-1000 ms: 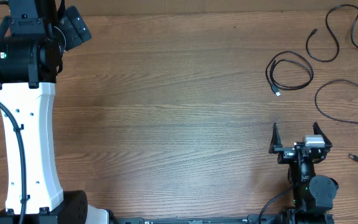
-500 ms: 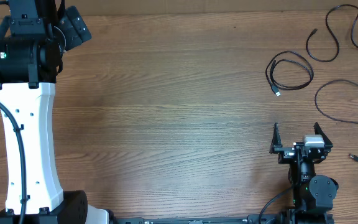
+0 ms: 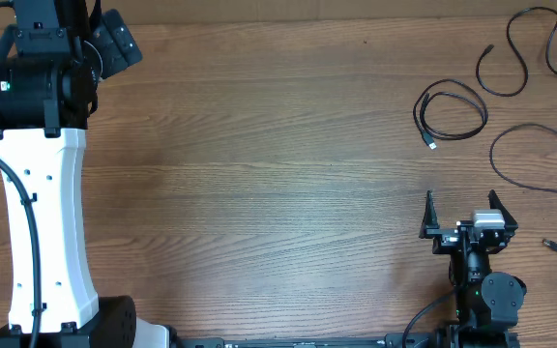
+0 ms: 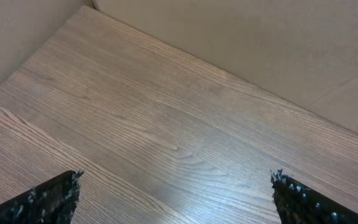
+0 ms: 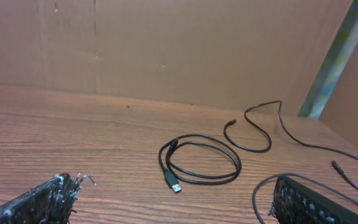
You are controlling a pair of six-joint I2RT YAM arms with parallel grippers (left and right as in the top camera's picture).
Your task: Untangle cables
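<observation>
Several cables (image 3: 488, 47) lie apart at the table's (image 3: 259, 174) right end, seemingly untangled already, so we grasp nothing: the right gripper (image 3: 461, 201) gapes near the coiled cable (image 5: 173, 183), and the left gripper (image 4: 176, 199) gapes far off.

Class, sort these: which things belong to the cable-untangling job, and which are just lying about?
Belong to the job: looped cable; wavy cable; long cable at the right edge; loose plug end.
Just there: wooden table; cardboard wall.
</observation>
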